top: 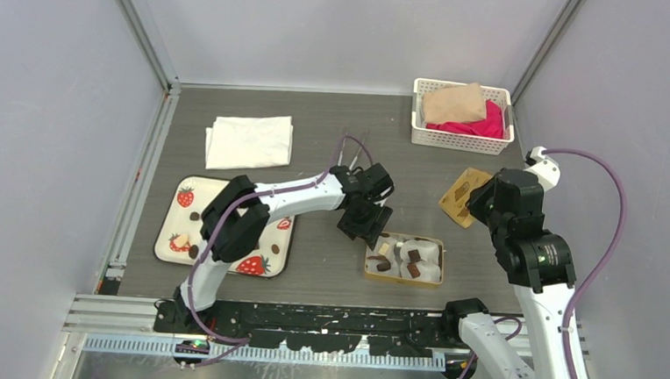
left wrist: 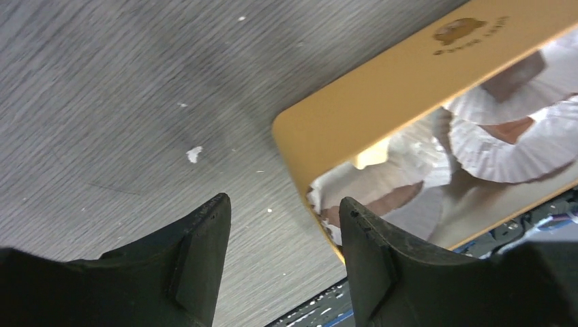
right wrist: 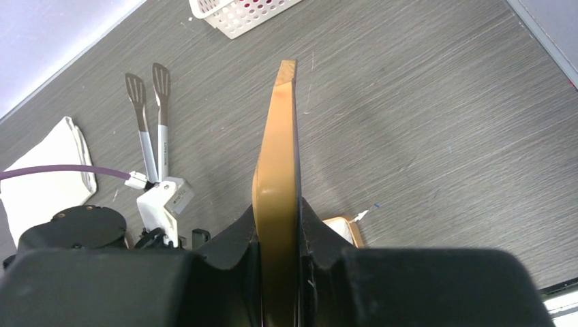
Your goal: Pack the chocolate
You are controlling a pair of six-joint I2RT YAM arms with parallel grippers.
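Box (top: 405,282) part-filled | chocolate (top: 192,251) unpacked on tray (top: 175,232) left of box | left pincer (left wrist: 285,201) spread | right pincer (right wrist: 278,211) pinching lid (right wrist: 276,150), unfitted

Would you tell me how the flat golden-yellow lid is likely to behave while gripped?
The golden-yellow lid is probably stiff: it stands straight out of the right gripper without sagging. Being thin, it is likely light. Held near one edge only, it might pivot if bumped.

Even, diffuse overhead light; faint soft shadows on the grey surface (top: 336,119). Overhead view sharp; in the right wrist view the golden lid (right wrist: 276,204) blurs near the lens.
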